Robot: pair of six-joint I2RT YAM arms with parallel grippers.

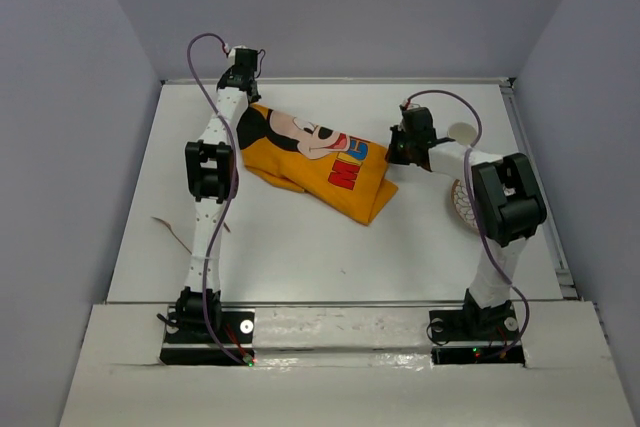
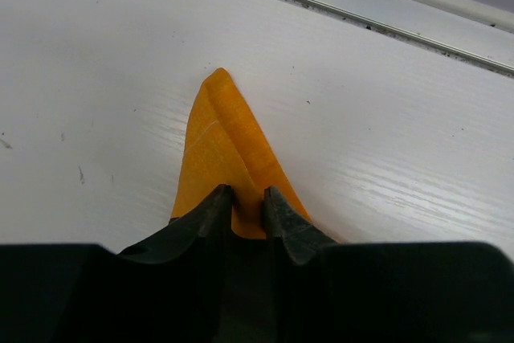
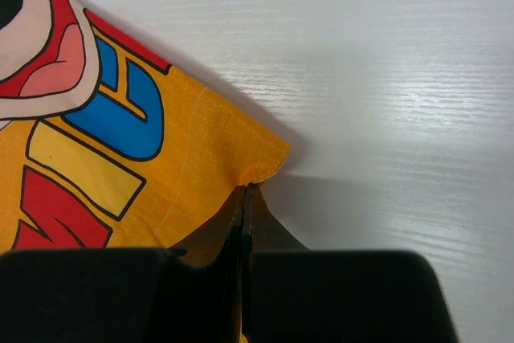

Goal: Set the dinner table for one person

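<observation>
The orange Mickey Mouse cloth mat (image 1: 320, 162) lies rumpled and partly folded on the white dinner table (image 1: 300, 247), slanting from back left to centre right. My left gripper (image 1: 243, 77) is closing on the mat's far-left corner (image 2: 229, 150), with the cloth between its fingers. My right gripper (image 1: 398, 152) is shut on the mat's right corner (image 3: 257, 168), its jaws pressed together on the hem beside the printed letters (image 3: 112, 110).
A round plate (image 1: 464, 202) lies on the table under my right arm, mostly hidden. A pale round object (image 1: 461, 133) sits behind the right wrist. A thin stick-like item (image 1: 172, 230) lies at the left. The table's metal rim (image 2: 353, 18) runs just beyond the left gripper.
</observation>
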